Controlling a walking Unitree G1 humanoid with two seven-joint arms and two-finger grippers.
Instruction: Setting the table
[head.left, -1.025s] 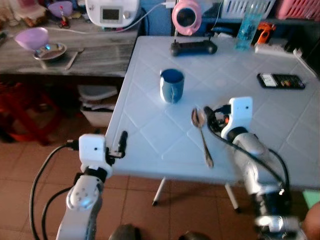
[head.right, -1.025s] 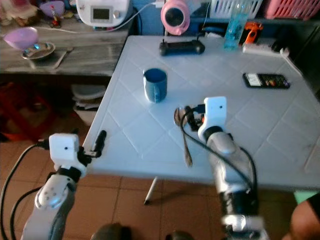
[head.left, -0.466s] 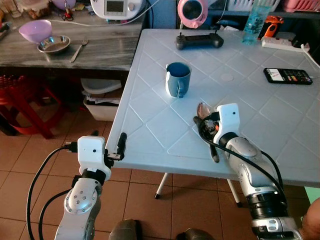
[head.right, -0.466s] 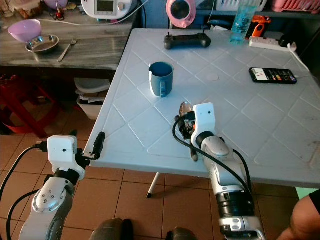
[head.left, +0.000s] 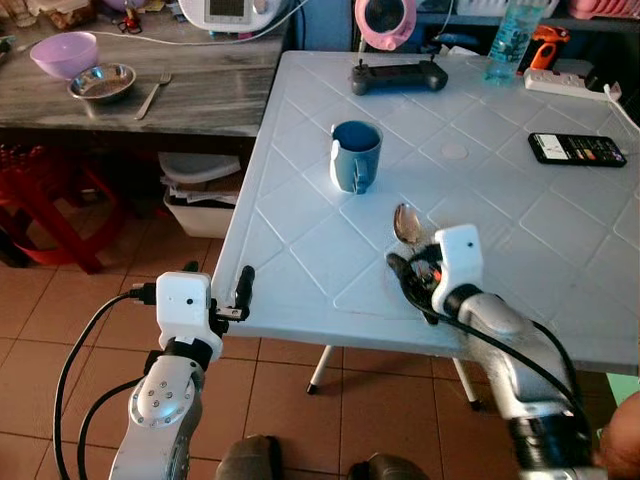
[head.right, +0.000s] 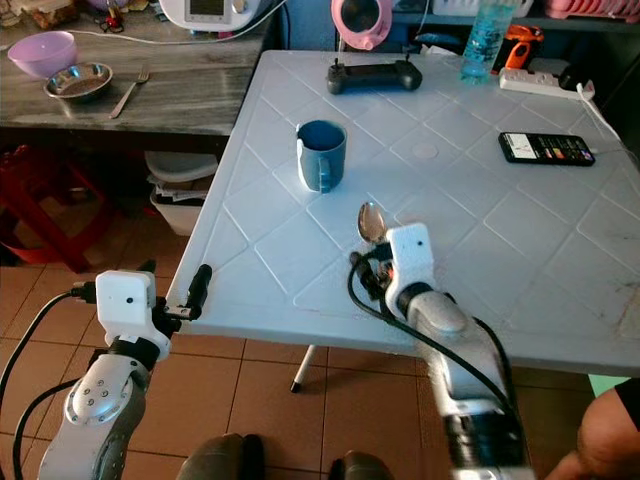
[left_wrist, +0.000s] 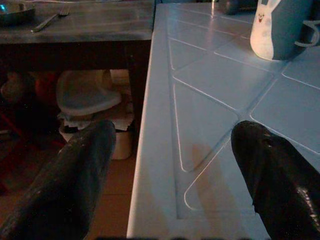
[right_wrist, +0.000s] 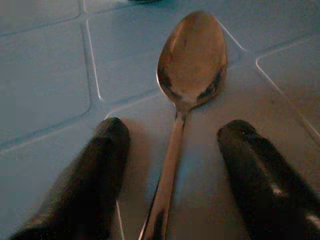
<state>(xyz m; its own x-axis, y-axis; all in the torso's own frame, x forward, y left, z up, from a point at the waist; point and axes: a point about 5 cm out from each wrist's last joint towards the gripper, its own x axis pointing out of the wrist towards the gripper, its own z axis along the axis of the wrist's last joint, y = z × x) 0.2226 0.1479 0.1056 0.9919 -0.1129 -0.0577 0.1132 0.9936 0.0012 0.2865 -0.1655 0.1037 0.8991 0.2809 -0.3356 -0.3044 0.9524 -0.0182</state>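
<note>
Between the right claw's (right_wrist: 172, 165) parted fingers lies a shiny, apparently steel spoon (right_wrist: 187, 95).

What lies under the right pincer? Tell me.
The spoon lies flat on the white table, its handle running between the open right pincer fingers, neither touching it. From the head views, the wrist covers most of the handle.

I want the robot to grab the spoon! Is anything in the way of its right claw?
Nothing visible blocks it. The right gripper is open with one finger on each side of the spoon handle, low over the white table. The blue mug stands farther back.
</note>
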